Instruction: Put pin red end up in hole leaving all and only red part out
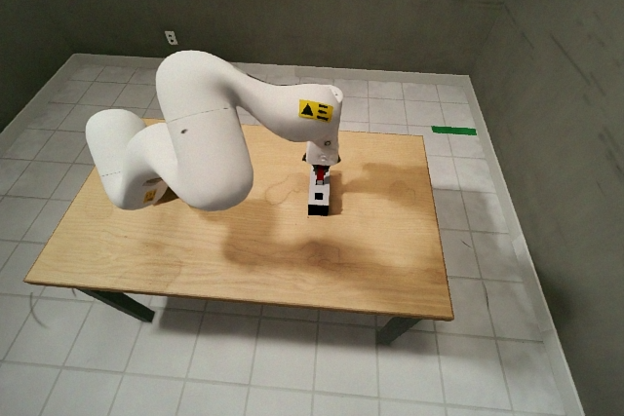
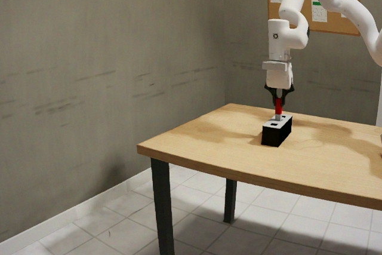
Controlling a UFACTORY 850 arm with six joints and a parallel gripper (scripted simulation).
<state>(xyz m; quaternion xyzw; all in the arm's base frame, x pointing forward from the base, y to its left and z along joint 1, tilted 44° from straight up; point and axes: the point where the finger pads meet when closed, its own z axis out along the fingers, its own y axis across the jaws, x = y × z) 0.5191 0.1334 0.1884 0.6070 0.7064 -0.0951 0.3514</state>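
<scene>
A black block with a light top and square holes stands on the wooden table. The pin stands upright over it, red end up. Below the red part a short grey piece shows above the block's top. The pin's lower end meets the top behind the open front hole; I cannot tell how deep it sits. My gripper points straight down and is shut on the top of the pin's red part.
The white arm reaches over the table's left half from its base at the left edge. A cork board hangs on the back wall. A green strip lies on the floor beyond the table.
</scene>
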